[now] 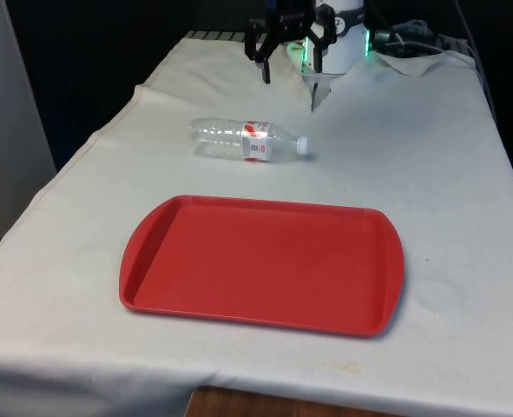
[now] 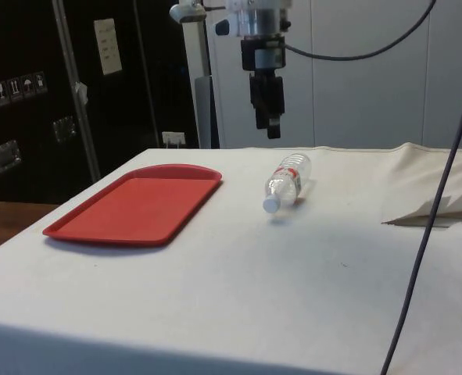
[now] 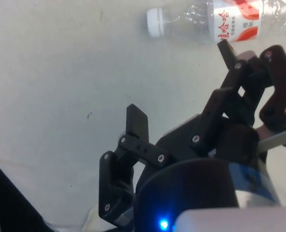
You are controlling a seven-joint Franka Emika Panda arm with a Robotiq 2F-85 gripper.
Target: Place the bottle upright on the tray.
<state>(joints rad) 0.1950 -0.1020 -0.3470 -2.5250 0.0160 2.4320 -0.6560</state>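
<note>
Front view: pincer (image 1: 289,62) is hanging in the air above the bottle, fingers spread apart, gripping nothing. Side view is confirming the pincer (image 2: 267,117) sitting above the bottle (image 2: 288,180), not touching it. Wrist view is showing the two black fingers (image 3: 137,126) wide apart, linkage-style with visible pivot screws, with bare cloth between them and the bottle (image 3: 210,21) lying beyond one fingertip.

Bottle (image 1: 249,140) is lying on its side on the counter, below the pincer and beside the tray (image 1: 152,261), apart from both. Clear, thin, ribbed plastic, white screw cap (image 1: 303,145) pointing to the front view's right, white label with red print (image 1: 256,141) around the middle. Looking empty, though a little liquid can't be ruled out.

Tray is sitting flat nearer the camera in the front view, well apart from the pincer. Red plastic, rectangular, rounded corners, low raised rim, smooth matte floor. Nothing is lying in it. Side view is showing the tray (image 2: 74,228) beside the bottle, with a clear gap of cloth between them.

Counter is wearing a white cloth, mostly flat, with a folded-up crease (image 1: 318,91) near the far end.
</note>
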